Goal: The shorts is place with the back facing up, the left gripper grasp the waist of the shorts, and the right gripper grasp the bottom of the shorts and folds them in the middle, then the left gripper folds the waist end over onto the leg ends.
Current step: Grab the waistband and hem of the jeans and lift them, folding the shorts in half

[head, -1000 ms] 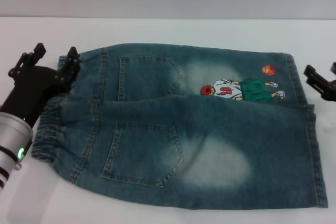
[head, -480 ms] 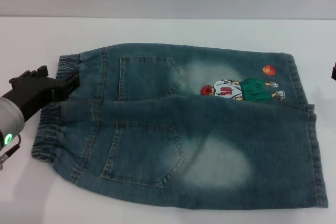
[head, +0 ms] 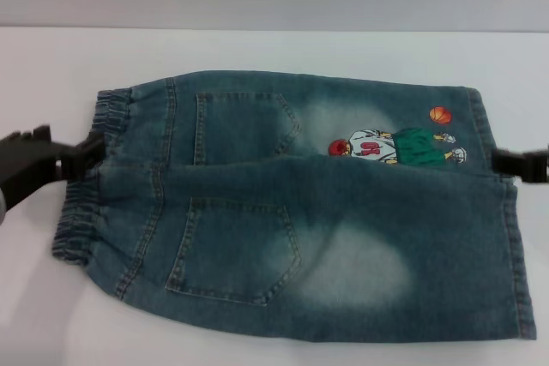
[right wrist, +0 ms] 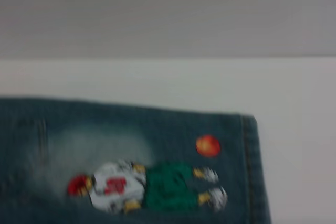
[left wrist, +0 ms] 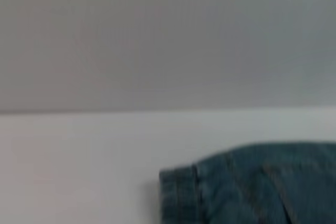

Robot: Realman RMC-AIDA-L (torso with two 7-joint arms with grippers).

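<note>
From the head camera, the shorts (head: 300,212) lie flat on the white table (head: 274,49), faded blue denim folded lengthwise, the near leg overlapping the far one. Two stitched back pockets face up. The waist (head: 86,186), a puckered elastic band, sits at nine o'clock; the straight leg ends (head: 506,237) sit at three o'clock. A cartoon print (head: 395,145) with an orange ball shows on the far leg.

The left gripper (head: 51,160), a black claw, lies low at nine o'clock, its tips at the waistband's edge; whether they are spread or closed on the cloth I cannot tell. The right gripper (head: 519,163) pokes in at three o'clock as a dark bar just beside the hem, perhaps touching it, and its fingers' spread cannot be told either.

The left wrist camera shows a rounded denim corner of the shorts (left wrist: 247,187) on the table (left wrist: 79,156), with a grey wall behind.

The right wrist camera shows the print (right wrist: 147,184), the orange ball (right wrist: 208,145) and the stitched hem (right wrist: 252,171), flat on the table (right wrist: 294,103).
</note>
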